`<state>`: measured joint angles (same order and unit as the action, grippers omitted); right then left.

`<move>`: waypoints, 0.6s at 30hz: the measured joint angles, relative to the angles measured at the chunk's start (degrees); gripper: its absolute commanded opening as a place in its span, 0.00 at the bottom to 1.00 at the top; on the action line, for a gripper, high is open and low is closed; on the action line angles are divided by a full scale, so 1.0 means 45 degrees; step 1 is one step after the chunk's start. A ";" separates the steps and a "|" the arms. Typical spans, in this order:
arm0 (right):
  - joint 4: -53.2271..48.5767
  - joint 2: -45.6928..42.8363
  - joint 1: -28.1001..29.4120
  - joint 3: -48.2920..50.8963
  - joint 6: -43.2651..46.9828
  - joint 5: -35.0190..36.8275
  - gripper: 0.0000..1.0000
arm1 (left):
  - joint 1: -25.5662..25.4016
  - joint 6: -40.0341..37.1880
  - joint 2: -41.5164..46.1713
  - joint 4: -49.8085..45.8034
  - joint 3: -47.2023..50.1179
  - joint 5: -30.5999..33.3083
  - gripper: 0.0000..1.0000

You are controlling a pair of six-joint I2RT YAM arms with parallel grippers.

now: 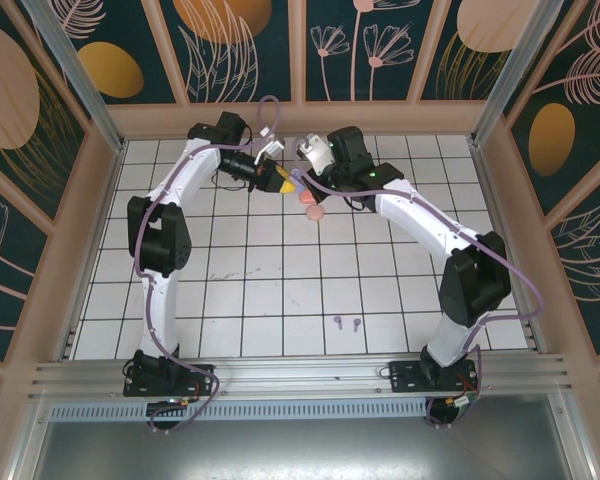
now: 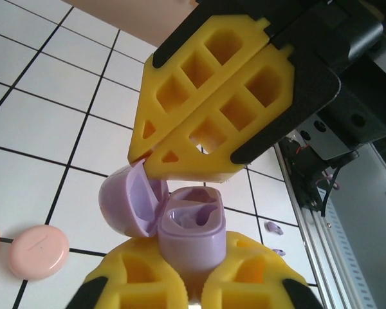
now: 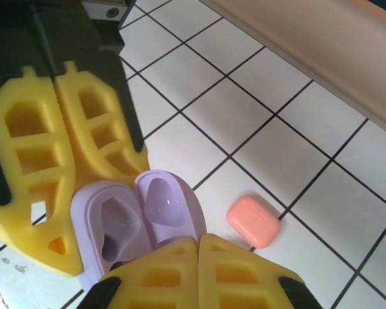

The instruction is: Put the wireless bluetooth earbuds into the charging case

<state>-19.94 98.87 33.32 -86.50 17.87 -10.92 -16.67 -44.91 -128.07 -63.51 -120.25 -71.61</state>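
left gripper fingers parted, holding purple case body between them.
right gripper fingers together, against case edge beside open lid.
purple earbuds loose, well apart from both fingertips.
hold case steady, lid open, no tipping.

The left arm is reaching forward from its base and bending inward at the elbow, pointing the left claw toward the right claw. The right arm is mirroring this pose, pointing its claw back at the left claw. The two claws are facing each other, tips close together. The left claw's fingers are apart, gripping the base of the case between them. The right claw's fingers are pressing flush together and appear to be pinching the case's lid rim at their tips.
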 measured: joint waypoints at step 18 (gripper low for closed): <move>-0.0010 0.0024 0.0010 -0.0078 -0.0049 -0.0141 0.00 | 0.0019 0.0034 -0.0068 0.0063 0.0005 -0.0466 0.21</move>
<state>-19.99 98.98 33.36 -86.85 17.65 -11.55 -16.58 -44.75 -128.38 -63.22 -120.22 -73.71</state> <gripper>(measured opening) 0.056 0.250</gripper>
